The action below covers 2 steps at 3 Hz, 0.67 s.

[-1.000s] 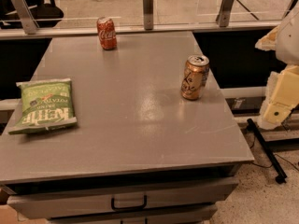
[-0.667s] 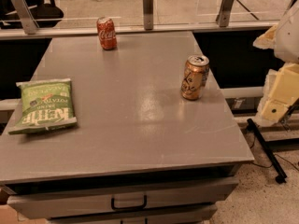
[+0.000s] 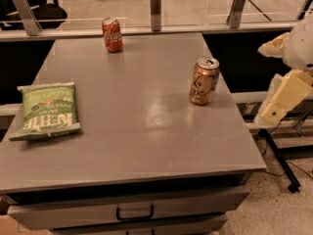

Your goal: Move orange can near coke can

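Observation:
The orange can (image 3: 204,81) stands upright on the right side of the grey table (image 3: 132,126), near its right edge. The coke can (image 3: 112,34) stands upright at the far edge, left of centre, well apart from the orange can. My gripper (image 3: 265,82) hangs off the table's right side, level with the orange can and a short way to its right. Its cream fingers (image 3: 286,96) are spread apart and hold nothing.
A green chip bag (image 3: 47,110) lies flat on the table's left side. A rail with metal posts (image 3: 155,8) runs behind the far edge. A drawer with a handle (image 3: 134,213) is below the front edge. A black stand leg (image 3: 281,163) crosses the floor at right.
My gripper has edged slightly left toward the table. The cans and the bag have not moved.

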{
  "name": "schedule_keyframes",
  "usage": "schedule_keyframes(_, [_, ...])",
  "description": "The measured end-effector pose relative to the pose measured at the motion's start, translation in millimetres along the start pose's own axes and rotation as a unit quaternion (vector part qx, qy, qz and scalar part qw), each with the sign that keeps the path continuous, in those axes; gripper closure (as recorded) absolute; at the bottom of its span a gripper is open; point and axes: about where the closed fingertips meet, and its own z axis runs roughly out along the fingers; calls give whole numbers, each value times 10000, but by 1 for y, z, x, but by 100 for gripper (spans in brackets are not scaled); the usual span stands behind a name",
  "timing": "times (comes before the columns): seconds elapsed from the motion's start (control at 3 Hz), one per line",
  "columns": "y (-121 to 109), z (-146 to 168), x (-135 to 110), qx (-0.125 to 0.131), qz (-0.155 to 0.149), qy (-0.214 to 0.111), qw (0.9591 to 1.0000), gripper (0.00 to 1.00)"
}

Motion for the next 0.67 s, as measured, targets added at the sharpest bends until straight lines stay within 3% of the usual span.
schedule_keyframes(0.33, [-9,21,-3,-100,263,-658,9974,0])
schedule_keyframes(0.67, [-16,49,-15,-214,464,-1285,9904,0])
